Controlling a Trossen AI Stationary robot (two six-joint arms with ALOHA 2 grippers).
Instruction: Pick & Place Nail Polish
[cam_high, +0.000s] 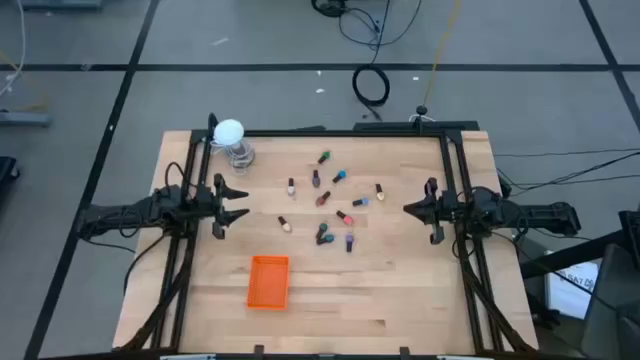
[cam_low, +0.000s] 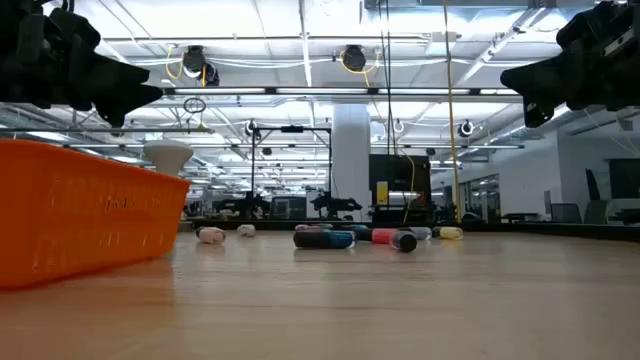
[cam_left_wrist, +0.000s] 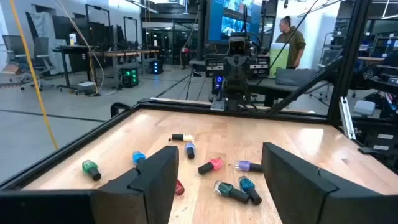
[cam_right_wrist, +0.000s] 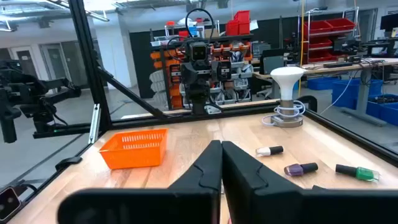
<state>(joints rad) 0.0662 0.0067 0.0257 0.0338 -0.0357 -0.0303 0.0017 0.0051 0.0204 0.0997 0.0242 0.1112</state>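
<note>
Between both end effectors lies nail polish (cam_high: 331, 205).

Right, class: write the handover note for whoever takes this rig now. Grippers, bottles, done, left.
Left gripper: open, empty, waiting at the table's left edge.
Right gripper: shut, empty, waiting at the right edge.
Nail polish bottles: all lying scattered mid-table, none held.
Orange tray: at the near edge, nothing seen in it.
Done: nothing placed.
Left: every bottle, probably into the tray.
</note>
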